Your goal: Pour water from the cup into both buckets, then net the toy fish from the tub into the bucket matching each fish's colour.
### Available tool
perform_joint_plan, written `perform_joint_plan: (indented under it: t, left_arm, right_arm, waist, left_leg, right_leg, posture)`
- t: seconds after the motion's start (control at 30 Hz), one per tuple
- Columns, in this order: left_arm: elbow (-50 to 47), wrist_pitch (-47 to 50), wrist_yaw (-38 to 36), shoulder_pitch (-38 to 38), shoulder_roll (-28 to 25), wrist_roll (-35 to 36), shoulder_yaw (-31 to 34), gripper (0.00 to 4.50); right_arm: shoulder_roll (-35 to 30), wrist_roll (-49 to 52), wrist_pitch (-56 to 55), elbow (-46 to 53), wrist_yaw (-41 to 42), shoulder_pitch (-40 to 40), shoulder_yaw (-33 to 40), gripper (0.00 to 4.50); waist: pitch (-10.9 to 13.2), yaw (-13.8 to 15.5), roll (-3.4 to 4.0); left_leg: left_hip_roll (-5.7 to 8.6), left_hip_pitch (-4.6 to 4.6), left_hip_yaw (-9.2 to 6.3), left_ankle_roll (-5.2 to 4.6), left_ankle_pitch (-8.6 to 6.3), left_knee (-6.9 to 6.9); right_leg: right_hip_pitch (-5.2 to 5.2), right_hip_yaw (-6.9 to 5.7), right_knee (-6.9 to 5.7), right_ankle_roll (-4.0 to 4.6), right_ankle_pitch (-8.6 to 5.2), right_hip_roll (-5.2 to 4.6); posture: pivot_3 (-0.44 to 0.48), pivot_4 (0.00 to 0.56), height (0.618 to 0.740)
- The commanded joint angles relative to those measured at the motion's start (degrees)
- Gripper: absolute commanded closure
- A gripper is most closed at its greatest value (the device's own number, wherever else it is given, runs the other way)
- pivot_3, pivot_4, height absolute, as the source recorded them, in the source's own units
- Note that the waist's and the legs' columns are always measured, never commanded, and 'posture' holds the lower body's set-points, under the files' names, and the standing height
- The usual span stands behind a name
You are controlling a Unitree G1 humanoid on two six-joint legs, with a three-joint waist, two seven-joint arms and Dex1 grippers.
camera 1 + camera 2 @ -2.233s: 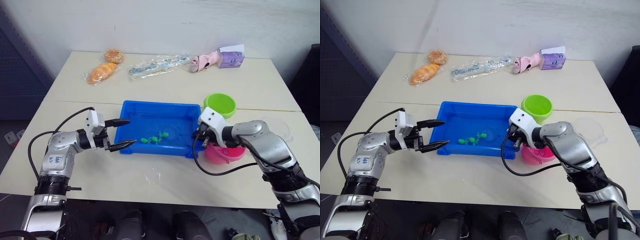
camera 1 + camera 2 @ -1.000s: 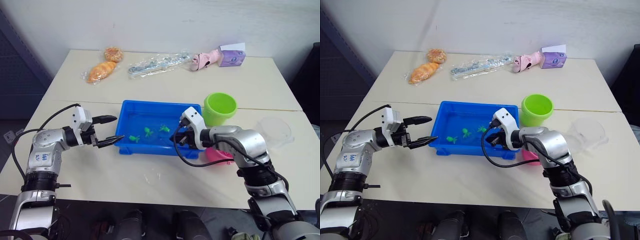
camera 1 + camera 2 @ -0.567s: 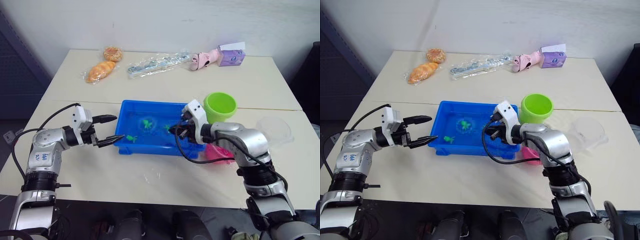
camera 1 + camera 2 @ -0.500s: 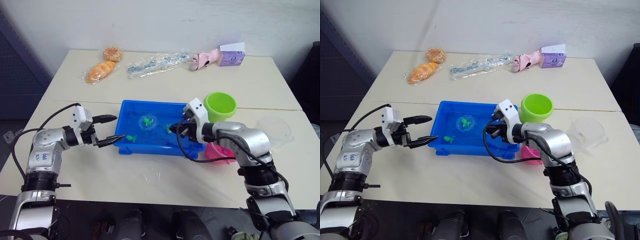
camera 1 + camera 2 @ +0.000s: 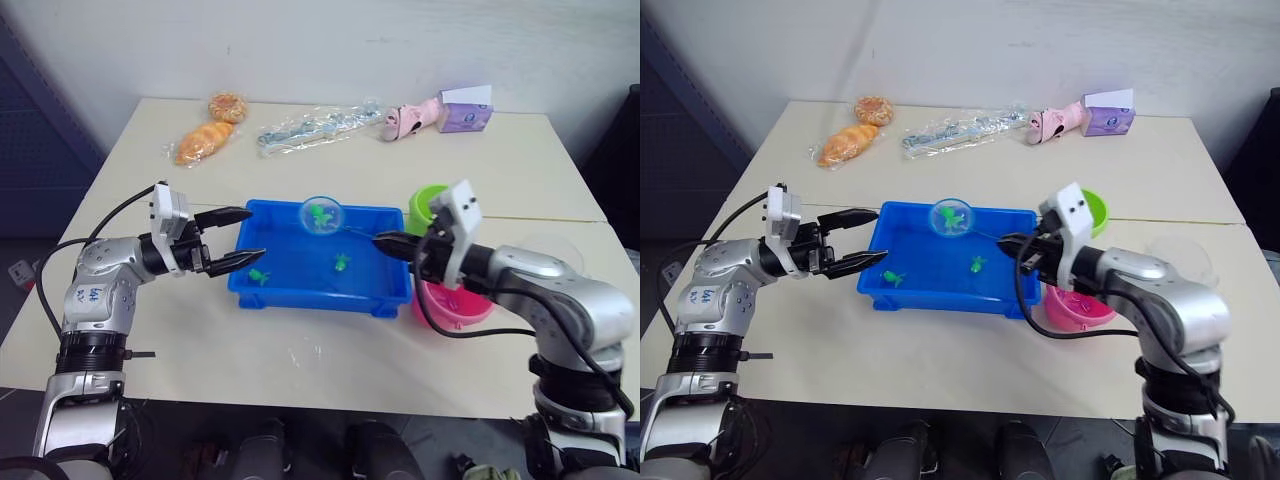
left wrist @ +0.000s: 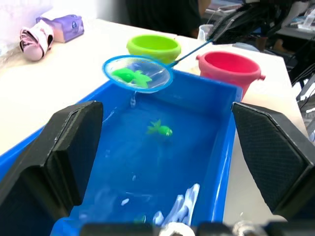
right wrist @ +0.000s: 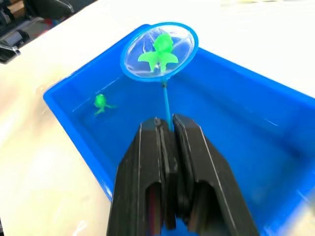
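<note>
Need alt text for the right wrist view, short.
The right tool is shut on the handle of a small blue net that holds a green toy fish above the blue tub. Another green fish lies in the tub's water.

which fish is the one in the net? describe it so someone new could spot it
Start at the blue tub in the middle of the table. Above its far edge hangs a small round net on a thin handle, clamped in the right gripper. The green fish inside it is raised clear of the water, while the other two green fish lie down in the tub.
</note>
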State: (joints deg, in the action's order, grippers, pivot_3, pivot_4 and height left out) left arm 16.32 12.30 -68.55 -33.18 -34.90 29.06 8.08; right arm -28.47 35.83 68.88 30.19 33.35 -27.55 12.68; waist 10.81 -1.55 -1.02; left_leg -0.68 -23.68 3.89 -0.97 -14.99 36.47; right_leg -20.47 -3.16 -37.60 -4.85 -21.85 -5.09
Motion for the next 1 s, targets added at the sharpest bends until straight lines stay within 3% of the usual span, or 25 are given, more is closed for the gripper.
perform_joint_plan:
  t: [0.03,0.23,0.4,0.83,1.0]
  left_arm:
    - [-1.1,1.0,0.4,-2.3,1.1,0.9,-0.1,0.03]
    - [0.4,0.2,1.5,-5.4,4.0,-0.7,-1.1,0.03]
    - [1.1,-0.2,1.8,-6.5,6.3,-1.2,-2.0,0.03]
    - [1.3,-4.3,2.8,-5.9,9.3,-2.8,-2.7,0.03]
    - [0.7,-4.8,3.2,-5.3,9.7,-2.9,-2.9,0.03]
  right_arm:
    - [-2.6,4.7,3.6,6.5,-2.1,0.2,7.4,4.5]
    - [-7.8,8.7,6.5,7.3,-4.3,0.1,16.4,4.5]
    - [-14.7,2.5,-1.4,1.2,-5.4,4.3,19.2,4.5]
    - [-19.7,-23.6,-37.3,-18.1,-7.5,10.2,3.8,4.5]
    - [-19.9,-29.1,-44.5,-20.8,-7.7,11.6,1.6,4.5]
  waist:
    - [0.0,-0.1,0.0]
    - [0.0,0.1,0.0]
    - [0.0,0.2,-0.01]
    - [0.0,0.1,-0.01]
    - [0.0,0.2,-0.01]
  left_leg:
    - [0.0,-0.01,0.01,-0.01,0.03,0.0]
    - [0.0,0.01,0.01,0.01,0.08,0.0]
    - [0.04,0.0,0.02,-0.01,0.09,-0.01]
    - [0.03,0.07,0.13,0.05,0.27,0.0]
    - [0.03,0.06,0.13,0.05,0.27,0.01]
  right_leg:
    - [0.0,0.01,0.01,0.0,0.0,0.0]
    - [0.02,0.02,0.02,0.0,0.0,0.01]
    - [0.07,0.01,0.09,0.0,0.0,0.01]
    - [0.06,0.06,0.03,-0.01,0.0,0.07]
    - [0.06,0.06,0.02,-0.02,0.0,0.07]
  posture:
    - [0.0,0.15,0.74]
    - [0.0,0.15,0.74]
    - [0.0,0.15,0.74]
    - [0.0,0.15,0.74]
    - [0.0,0.15,0.74]
